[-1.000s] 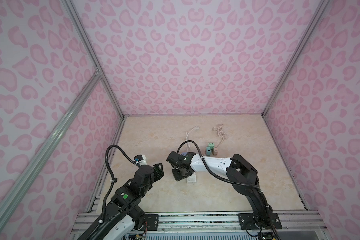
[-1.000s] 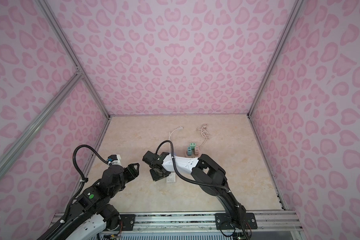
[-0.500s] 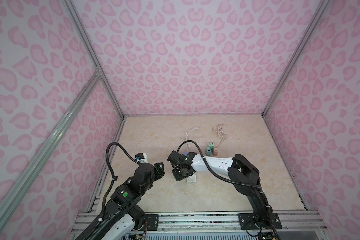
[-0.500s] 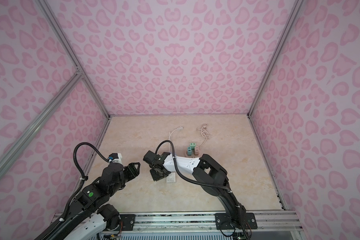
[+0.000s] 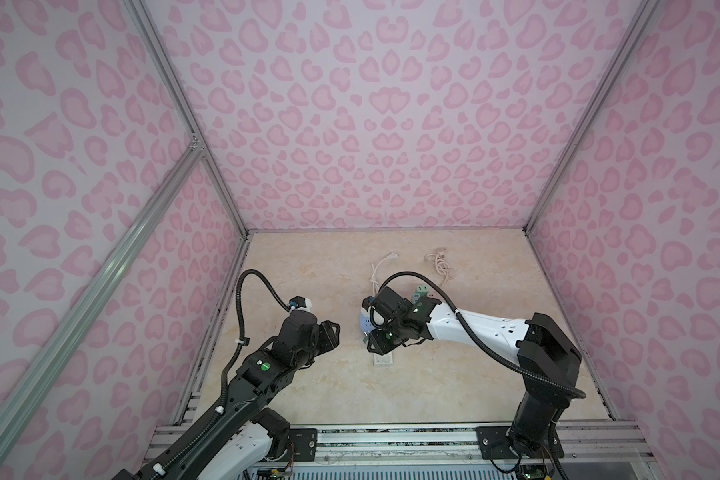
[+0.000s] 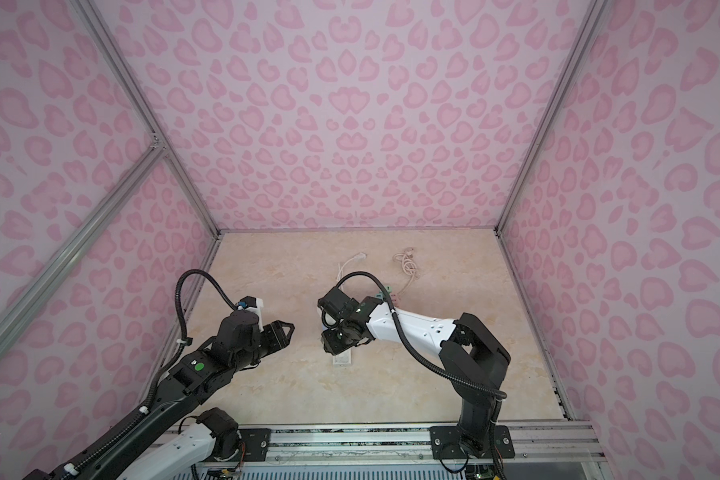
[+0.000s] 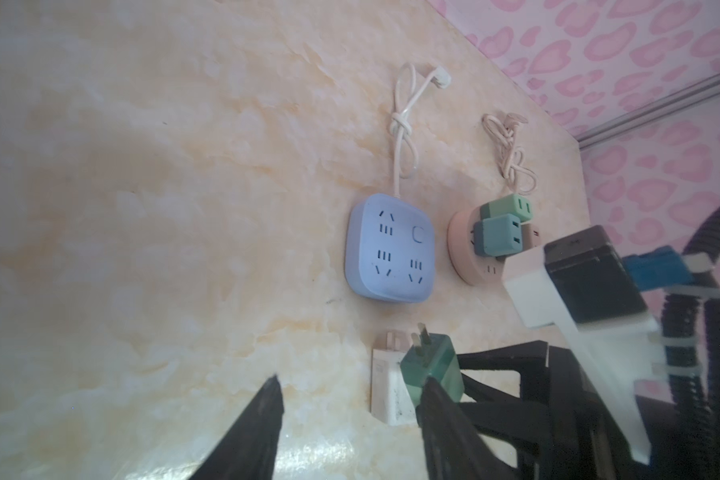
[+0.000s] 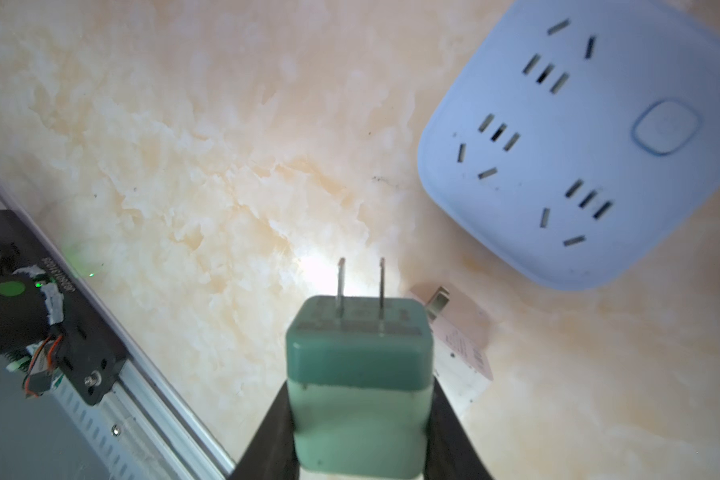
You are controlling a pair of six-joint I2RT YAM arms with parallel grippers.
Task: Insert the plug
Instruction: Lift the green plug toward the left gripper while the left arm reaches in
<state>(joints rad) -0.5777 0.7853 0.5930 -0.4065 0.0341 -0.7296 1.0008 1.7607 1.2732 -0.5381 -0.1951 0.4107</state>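
My right gripper [image 8: 360, 453] is shut on the green plug [image 8: 358, 365], whose two metal prongs point out ahead of the fingers. It hangs just above the table, near one edge of the blue socket block [image 8: 591, 137]. The left wrist view shows the same plug [image 7: 431, 370] below the blue socket block [image 7: 391, 249], which has several free outlets and a button. My left gripper [image 7: 350, 403] is open and empty. In both top views the left gripper [image 5: 333, 332] [image 6: 287, 330] faces the right gripper [image 5: 371, 338] [image 6: 329, 338] across a small gap.
A white adapter [image 7: 387, 386] [image 5: 383, 358] lies flat on the table under the plug. A pink round socket [image 7: 470, 266] carries two green adapters [image 7: 497, 241]. Knotted cords [image 5: 381, 266] [image 5: 439, 264] lie behind. A metal rail [image 8: 150, 386] borders the table's front.
My left gripper has edged toward the middle and its jaws have narrowed somewhat. The right gripper, with the plug, has risen and moved a little sideways.
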